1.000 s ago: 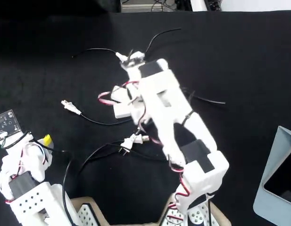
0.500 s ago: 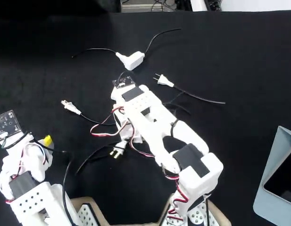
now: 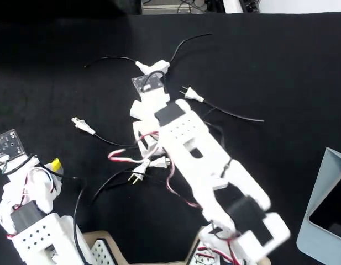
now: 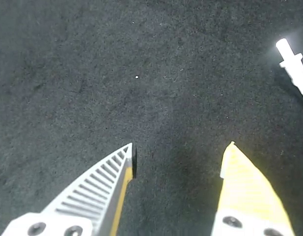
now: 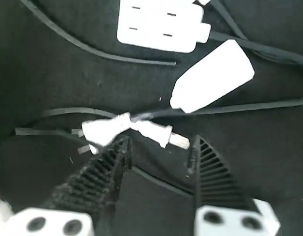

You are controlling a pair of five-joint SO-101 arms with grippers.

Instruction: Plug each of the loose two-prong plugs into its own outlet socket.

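Note:
My right gripper (image 5: 160, 142) is open, its black fingers (image 5: 109, 164) on either side of two white plugs (image 5: 112, 130) that lie crossed on the black cloth. Just beyond them are a white outlet block with slots (image 5: 161, 19) and a second white block (image 5: 212, 76). From above, the right arm (image 3: 192, 149) stretches over the middle of the table. Loose plugs lie at the left (image 3: 82, 125), to the arm's right (image 3: 191, 94) and near its wrist (image 3: 138, 176). A white socket block (image 3: 155, 67) sits farther back. My left gripper (image 4: 181, 145) is open over bare cloth, with a plug tip (image 4: 293, 64) off to one side.
Black cords (image 3: 236, 115) trail across the cloth around the right arm. A grey-blue container (image 3: 325, 204) stands at the right edge. The left arm (image 3: 26, 199) sits folded at the near left corner.
The right arm drew back from the far socket block, then swung out again over the middle plugs, uncovering the plug to its right. The left arm has not moved.

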